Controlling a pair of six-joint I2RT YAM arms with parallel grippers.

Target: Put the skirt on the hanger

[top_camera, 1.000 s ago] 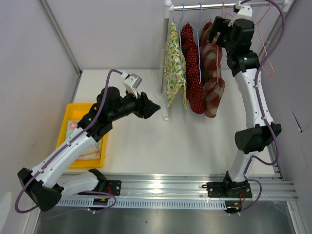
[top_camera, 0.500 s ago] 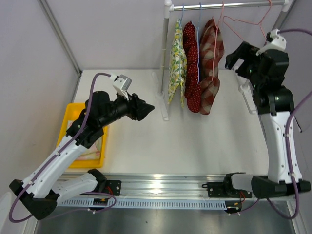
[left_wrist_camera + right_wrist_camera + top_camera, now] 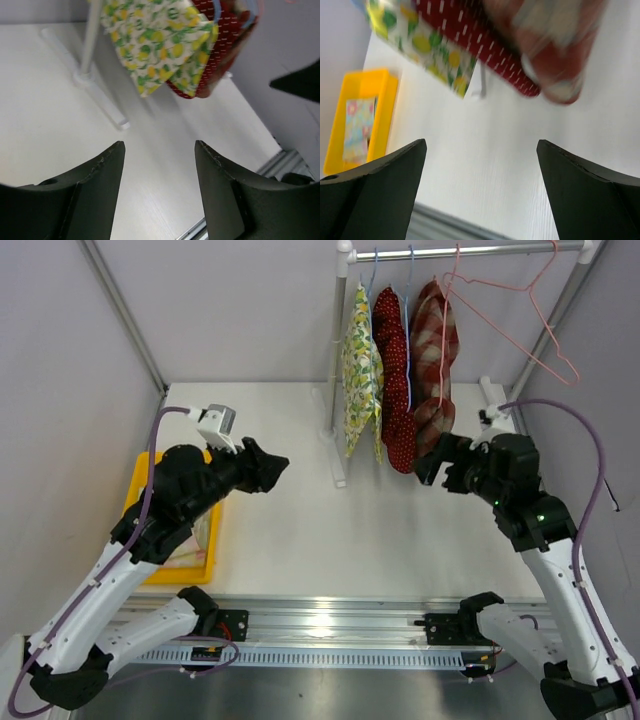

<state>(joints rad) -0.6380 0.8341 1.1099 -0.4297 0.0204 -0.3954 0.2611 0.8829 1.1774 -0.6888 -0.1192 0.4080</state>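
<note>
I take the rack [image 3: 340, 360] at the back of the counter [image 3: 300, 530] as my reference. Three skirts hang from its rail, touching one another. The lemon-print skirt [image 3: 357, 370] is closest to the rack's left post, the red dotted skirt [image 3: 392, 380] is in the middle, and the plaid skirt [image 3: 435, 360] is on the right. Each hangs from its own hanger hook. Further right along the same rail, a bare pink wire hanger [image 3: 574, 370] dangles tilted, with nothing on it.

My left hand [image 3: 278, 468] hovers above the counter to the left of the rack's foot and points toward it. In the left wrist view its fingers [image 3: 100, 175] are spread, with only counter between them. My right hand [image 3: 428, 468] sits just below the hem of the plaid skirt, in front of the rack. I cannot tell whether it touches the cloth. In the right wrist view its fingers [image 3: 385, 170] are wide apart and grip nothing.

Well to the left of the rack, a yellow tray [image 3: 135, 502] lies at the counter's edge. A folded floral cloth [image 3: 357, 130] is inside it.
</note>
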